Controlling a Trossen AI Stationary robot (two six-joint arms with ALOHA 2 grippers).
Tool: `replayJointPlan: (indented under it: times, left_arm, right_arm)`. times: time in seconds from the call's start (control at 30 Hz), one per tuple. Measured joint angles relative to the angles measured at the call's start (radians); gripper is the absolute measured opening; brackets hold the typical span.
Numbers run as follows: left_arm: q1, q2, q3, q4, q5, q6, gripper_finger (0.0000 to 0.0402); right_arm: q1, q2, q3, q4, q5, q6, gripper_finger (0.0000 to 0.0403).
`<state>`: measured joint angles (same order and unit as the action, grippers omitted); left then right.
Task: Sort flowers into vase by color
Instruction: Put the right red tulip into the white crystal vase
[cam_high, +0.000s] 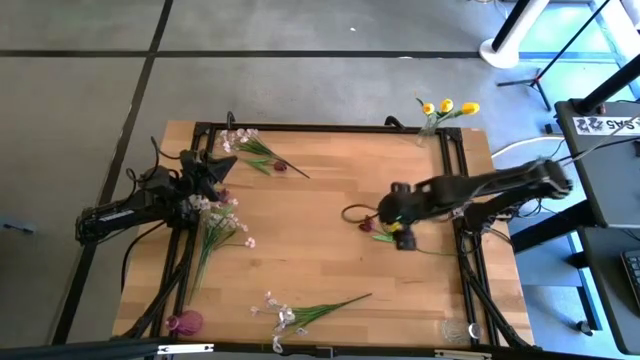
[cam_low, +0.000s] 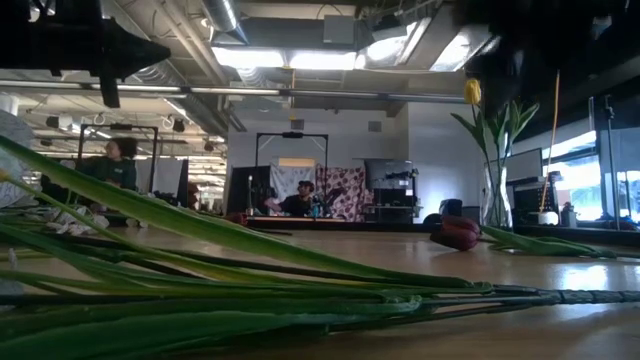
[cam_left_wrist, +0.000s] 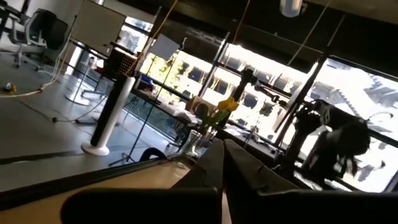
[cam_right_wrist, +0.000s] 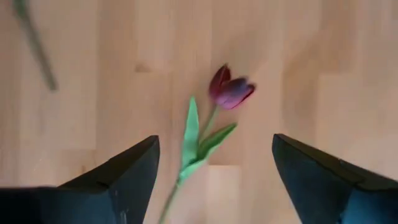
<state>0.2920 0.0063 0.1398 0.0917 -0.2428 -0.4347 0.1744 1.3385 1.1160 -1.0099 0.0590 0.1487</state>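
Both right hand (cam_right_wrist: 211, 171) fingers spread wide above red tulip (cam_right_wrist: 230, 90).

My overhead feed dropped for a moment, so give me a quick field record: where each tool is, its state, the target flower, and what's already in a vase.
right tool: open, above the dark red tulip lying on the table
left tool: shut, at table's left edge near white-pink sprays
vase: far right corner, holds yellow tulips
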Motion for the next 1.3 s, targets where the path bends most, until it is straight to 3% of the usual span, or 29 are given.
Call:
replayJointPlan:
  times: [0.17,0.43,0.77,0.9,1.17,1.3]
  left_arm:
    - [0.000,0.000,0.000,-0.001,-0.010,0.000,0.0000]
    - [0.000,0.000,0.000,-0.001,-0.010,0.000,0.0000]
    - [0.000,0.000,0.000,-0.002,-0.010,0.000,0.0000]
    - [0.000,0.000,0.000,-0.002,-0.010,0.000,0.0000]
    - [0.000,0.000,0.000,-0.002,-0.010,0.000,0.0000]
    - [0.000,0.000,0.000,-0.002,-0.010,0.000,0.0000]
  right_arm:
    - [0.016,0.161,-0.099,0.172,0.002,0.129,0.0271]
    - [0.013,0.392,-0.134,0.299,0.011,0.209,0.0160]
    - [0.008,0.411,-0.111,0.258,-0.031,0.318,0.0049]
    - [0.008,0.387,-0.082,0.233,-0.088,0.316,0.0058]
    - [-0.016,0.387,-0.096,0.181,-0.057,0.285,0.0181]
    - [-0.055,0.389,-0.145,0.259,-0.071,0.239,0.0198]
